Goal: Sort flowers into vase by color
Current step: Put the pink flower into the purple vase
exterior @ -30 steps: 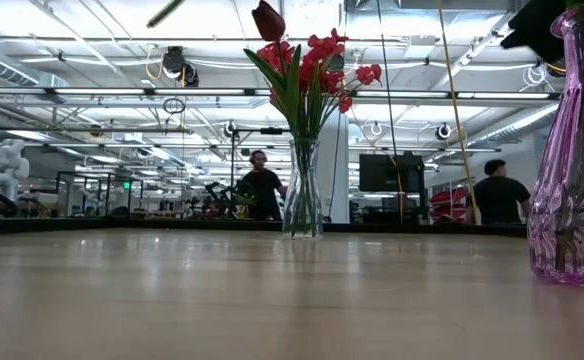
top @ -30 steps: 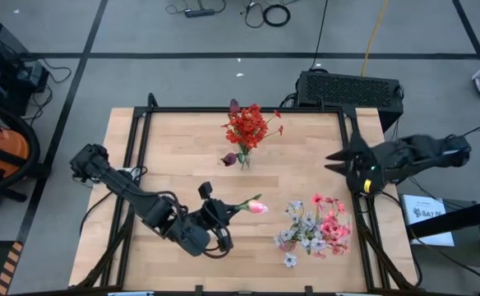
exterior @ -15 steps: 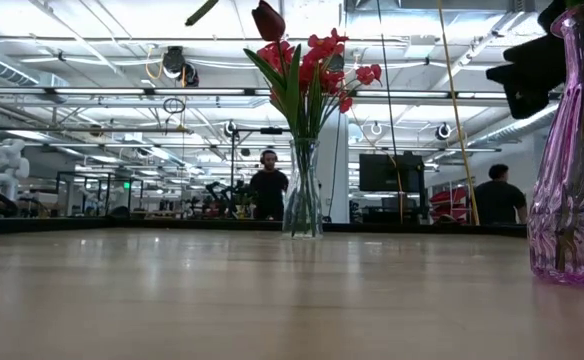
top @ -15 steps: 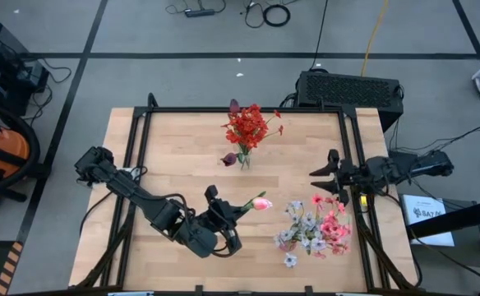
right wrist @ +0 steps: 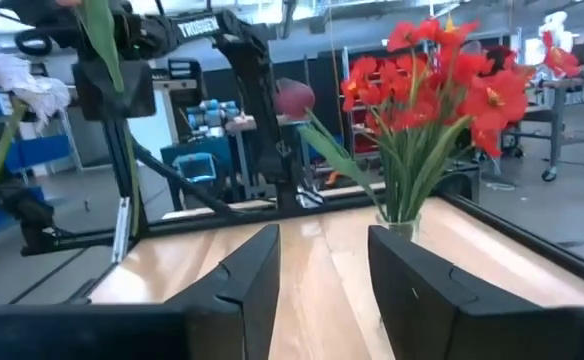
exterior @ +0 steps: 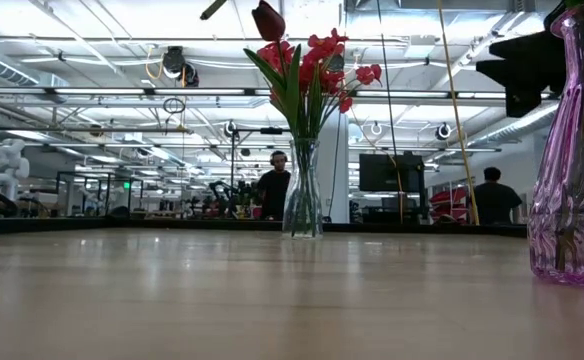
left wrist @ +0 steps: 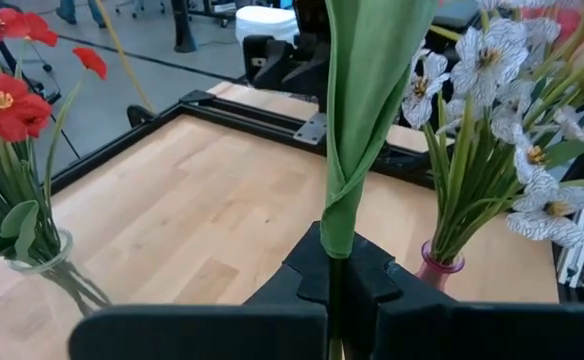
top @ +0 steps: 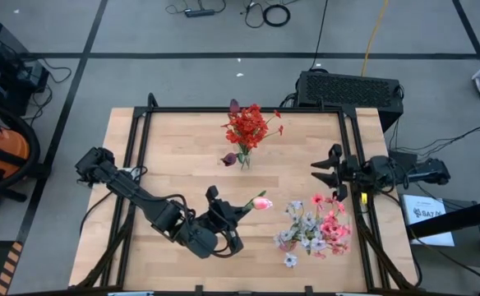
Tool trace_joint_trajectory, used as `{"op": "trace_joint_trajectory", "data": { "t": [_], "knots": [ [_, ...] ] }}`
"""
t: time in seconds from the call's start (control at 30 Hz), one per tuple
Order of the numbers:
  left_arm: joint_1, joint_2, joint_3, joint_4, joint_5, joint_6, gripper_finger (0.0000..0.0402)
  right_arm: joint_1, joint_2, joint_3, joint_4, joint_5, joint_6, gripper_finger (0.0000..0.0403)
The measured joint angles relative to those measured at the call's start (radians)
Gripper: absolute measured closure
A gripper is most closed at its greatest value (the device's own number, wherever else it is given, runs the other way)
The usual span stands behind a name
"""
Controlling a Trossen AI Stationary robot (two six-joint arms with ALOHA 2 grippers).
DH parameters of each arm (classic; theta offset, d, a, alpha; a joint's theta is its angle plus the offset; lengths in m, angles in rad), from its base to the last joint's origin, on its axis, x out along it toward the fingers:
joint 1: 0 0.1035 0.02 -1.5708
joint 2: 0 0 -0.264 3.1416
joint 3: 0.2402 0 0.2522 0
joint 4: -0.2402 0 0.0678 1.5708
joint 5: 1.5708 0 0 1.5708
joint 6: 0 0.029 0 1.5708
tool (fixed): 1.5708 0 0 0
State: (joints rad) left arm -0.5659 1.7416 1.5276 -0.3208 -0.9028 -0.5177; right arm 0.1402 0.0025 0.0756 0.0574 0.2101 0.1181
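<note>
Two vases: red bouquet [top: 246, 129] mid-worktop [top: 174, 164], pink-white bunch [top: 316, 226] near the right edge. Left pincer [top: 226, 210] clamped on one pink bud stem [top: 255, 204]; right pincer [top: 322, 171] apart.

Wood surface [top: 182, 156] in a black frame [top: 138, 140]. Black vented box [top: 349, 89] on the floor just behind the surface's far edge. Orange vacuum [top: 0, 152] and black case [top: 2, 70] off to the left. Cables [top: 266, 12] on the floor. Two people [exterior: 273, 185] [exterior: 491, 195] stand in the room behind.
</note>
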Motion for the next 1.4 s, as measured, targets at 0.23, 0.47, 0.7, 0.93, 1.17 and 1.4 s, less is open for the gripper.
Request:
{"op": "trace_joint_trajectory", "data": {
  "t": [0.23, 0.47, 0.7, 0.93, 1.17, 1.4],
  "knots": [
    [0.000, 0.000, 0.000, -0.001, 0.013, 0.000, 0.0398, -0.045, 0.000, 0.000, -0.065, -0.106, 0.000, 0.0259],
    [-0.011, 0.000, 0.000, -0.005, 0.010, 0.066, 0.0398, -0.045, 0.002, -0.003, -0.209, -0.135, 0.190, 0.0259],
    [-0.047, -0.007, 0.000, -0.142, -0.112, 0.144, 0.0398, -0.045, 0.004, -0.003, -0.203, -0.134, 0.288, 0.0259],
    [-0.044, -0.034, -0.154, 0.010, 0.023, 0.128, 0.0398, -0.045, 0.004, -0.003, -0.204, -0.134, 0.289, 0.0259],
    [-0.045, -0.039, -0.436, 0.952, 0.320, 0.515, 0.0399, -0.045, 0.007, -0.002, -0.206, -0.134, 0.289, 0.0259],
    [-0.030, -0.027, -0.635, 1.661, 0.525, 0.715, 0.0400, -0.045, 0.008, -0.002, -0.205, -0.133, 0.289, 0.0259]
  ]
}}
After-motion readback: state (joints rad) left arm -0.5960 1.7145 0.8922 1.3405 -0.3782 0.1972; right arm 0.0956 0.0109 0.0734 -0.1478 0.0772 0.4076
